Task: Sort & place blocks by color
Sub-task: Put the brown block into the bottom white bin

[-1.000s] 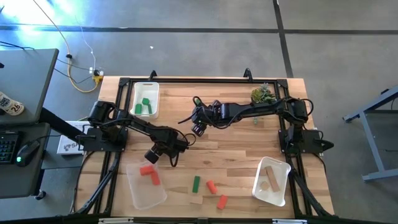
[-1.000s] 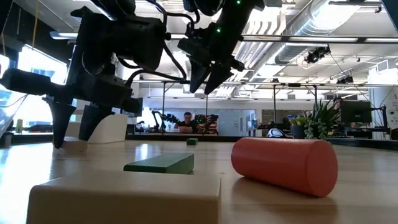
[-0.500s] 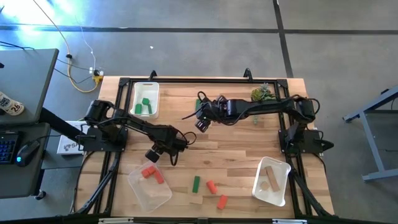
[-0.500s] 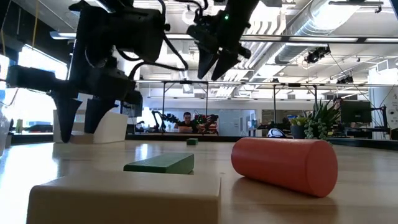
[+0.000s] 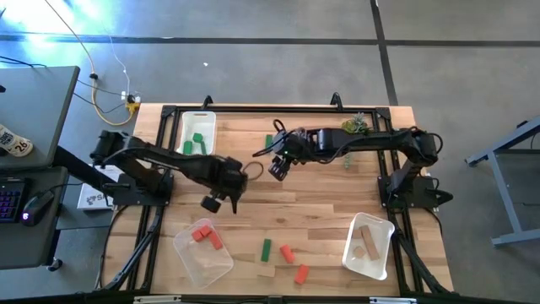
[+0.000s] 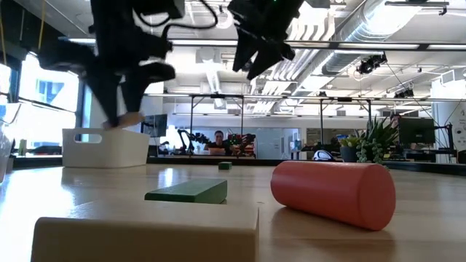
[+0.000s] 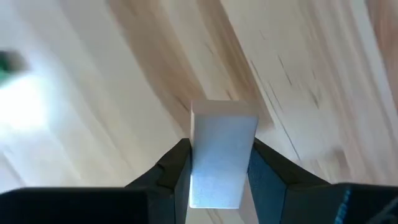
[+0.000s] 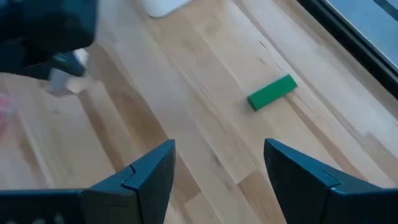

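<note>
Two tools above the worktop [image 5: 321,203]. Left tool [image 5: 221,201], centre-left of the high view, clamped on a pale block [image 7: 219,158], raised off the surface. Right tool [image 5: 276,167], upper centre, fingers spread, holding nothing; green block [image 8: 272,92] lying below it. Red blocks [image 5: 206,236] in the lower-left clear tray [image 5: 198,260]; green blocks [image 5: 198,143] in the upper-left tray [image 5: 186,122].
</note>
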{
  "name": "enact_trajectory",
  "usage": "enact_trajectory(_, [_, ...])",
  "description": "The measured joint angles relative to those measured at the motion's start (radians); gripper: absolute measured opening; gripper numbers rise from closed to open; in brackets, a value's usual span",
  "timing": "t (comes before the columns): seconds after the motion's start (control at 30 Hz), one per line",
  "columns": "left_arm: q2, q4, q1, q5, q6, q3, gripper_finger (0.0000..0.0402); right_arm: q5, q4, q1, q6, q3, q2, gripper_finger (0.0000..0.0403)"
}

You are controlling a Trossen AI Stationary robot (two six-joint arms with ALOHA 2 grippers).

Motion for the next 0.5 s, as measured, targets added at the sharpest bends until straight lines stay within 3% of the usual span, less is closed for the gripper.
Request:
enact_trajectory(0.3, [-0.208,0.198,0.121,0.006,-0.07,0.0,0.0101,-0.122,0.073,0.0,-0.108,0.0,-0.052,0.0232])
enact_trajectory(0.5, [-0.334,0.377,0.186,0.079,-0.206,-0.001,0.0104,-0.23,0.164,0.001,-0.16,0.0,-0.059,0.0232])
